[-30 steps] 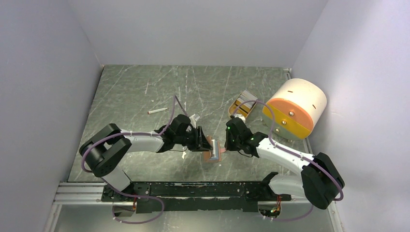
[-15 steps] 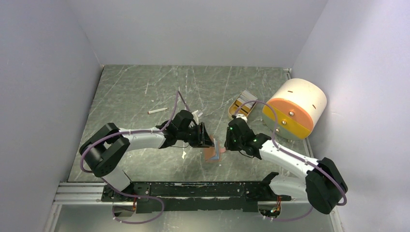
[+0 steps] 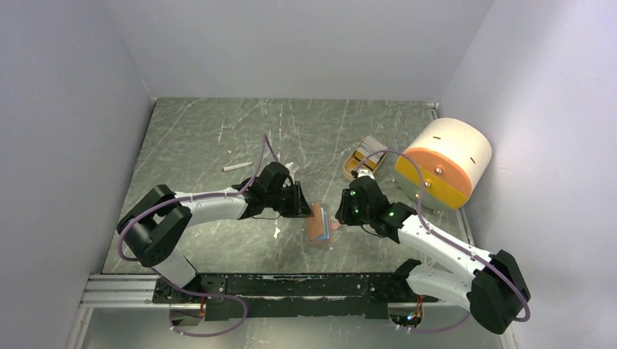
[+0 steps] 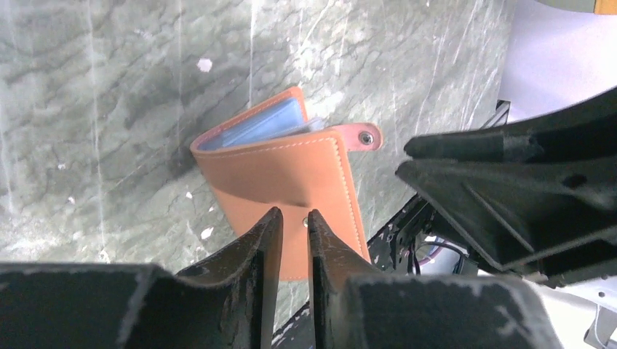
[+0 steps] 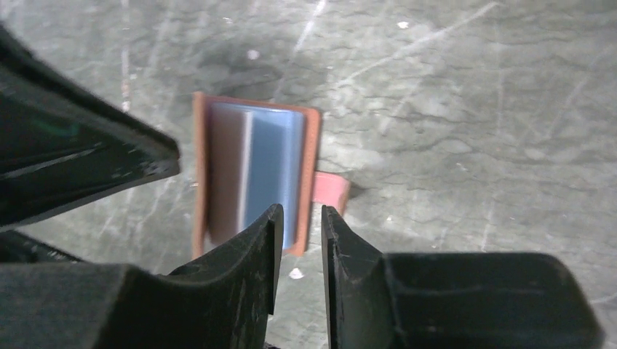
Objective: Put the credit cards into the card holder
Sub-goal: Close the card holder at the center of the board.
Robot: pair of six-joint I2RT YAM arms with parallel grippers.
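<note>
Change since a second ago: left tool (image 4: 289,218) shifted slightly; right tool (image 5: 298,214) nearly in place, its arm's elbow swung outward; card holder (image 4: 291,174) barely moved.
Card holder: on desk (image 3: 218,138), left of cream-and-orange cylinder (image 3: 444,163) and nearer arm bases; partly open, light blue card (image 5: 275,160) inside.
Left tool: at holder's side away from cylinder; fingers nearly pressed together, narrow slit; grip cannot tell.
Right tool: between holder and cylinder; narrow slit likewise; grip cannot tell.
Tan tray (image 3: 361,161): just left of cylinder.
White stick (image 3: 234,167): well left of cylinder.

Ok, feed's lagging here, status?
Copy: left gripper, right gripper narrow-jawed at card holder, grip unclear. Holder ajar, blue card inside. Nothing in the way.
</note>
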